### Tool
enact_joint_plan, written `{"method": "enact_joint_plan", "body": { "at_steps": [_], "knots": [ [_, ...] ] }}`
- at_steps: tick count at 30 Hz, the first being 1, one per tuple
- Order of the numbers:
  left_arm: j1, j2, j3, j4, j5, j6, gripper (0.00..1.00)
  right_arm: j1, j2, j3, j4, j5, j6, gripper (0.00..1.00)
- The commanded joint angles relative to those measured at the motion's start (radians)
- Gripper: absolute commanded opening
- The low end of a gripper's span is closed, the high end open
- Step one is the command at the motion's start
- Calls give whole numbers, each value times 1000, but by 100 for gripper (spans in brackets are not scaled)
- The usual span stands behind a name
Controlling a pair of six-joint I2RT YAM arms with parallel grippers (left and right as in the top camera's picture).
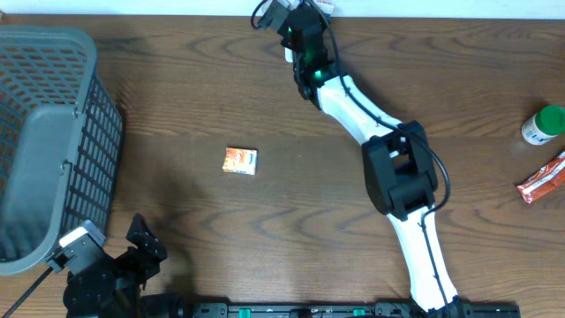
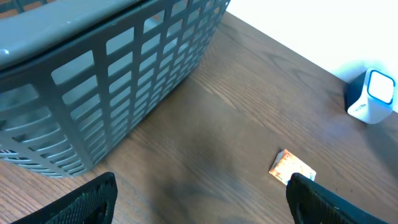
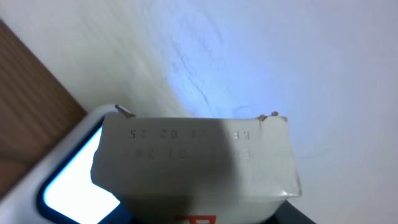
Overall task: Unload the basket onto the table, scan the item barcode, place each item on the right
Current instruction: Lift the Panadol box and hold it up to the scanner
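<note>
A grey slatted basket (image 1: 53,132) fills the left edge of the overhead frame, standing on the brown wooden counter (image 1: 194,79). Just below it, in the lower left corner, sits the left tool (image 2: 200,196). In its wrist view its two dark fingers (image 2: 87,202) show at the bottom corners, spread wide with nothing between them, and the basket wall takes up the upper left of that frame.

Left of centre in the overhead frame a small orange and white packet (image 1: 240,161) lies flat on the bare counter, well apart from the basket and both arms. It also appears low and right of centre in the left wrist view.

The right arm (image 1: 402,177) runs from the bottom edge, right of centre, up to the top edge near the middle. There the right tool (image 1: 309,12) is closed on a pale box (image 3: 196,162), held off the counter against the white wall. In the right wrist view the box fills the lower middle, with faint printed code on its face. The white scanner (image 3: 68,180), its window lit, shows just beside the box at the lower left. The left wrist view shows the scanner at its right edge.

At the right edge of the overhead frame a green-capped bottle (image 1: 543,124) stands, and a red wrapper (image 1: 543,178) lies near it, just below.
</note>
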Motion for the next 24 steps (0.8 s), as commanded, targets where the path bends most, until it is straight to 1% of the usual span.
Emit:
{"method": "enact_joint_plan", "body": {
  "at_steps": [1,3,8,12,17,20,24],
  "knots": [
    [4,-1,0,-2,-8,-8,87,21,48,28,50,93,-230,31],
    [4,-1,0,-2,-8,-8,87,29,69,39,58,100,-284,31],
    [4,-1,0,-2,-8,-8,87,52,80,42,54,92,-289,30],
    [4,-1,0,-2,-8,-8,87,65,80,42,57,71,-344,29],
    [4,-1,0,-2,-8,-8,87,70,80,42,64,59,-358,32],
    [4,-1,0,-2,-8,-8,87,70,80,42,63,120,-302,30],
    [4,-1,0,-2,-8,-8,87,67,76,42,33,243,-295,31]
  ]
}}
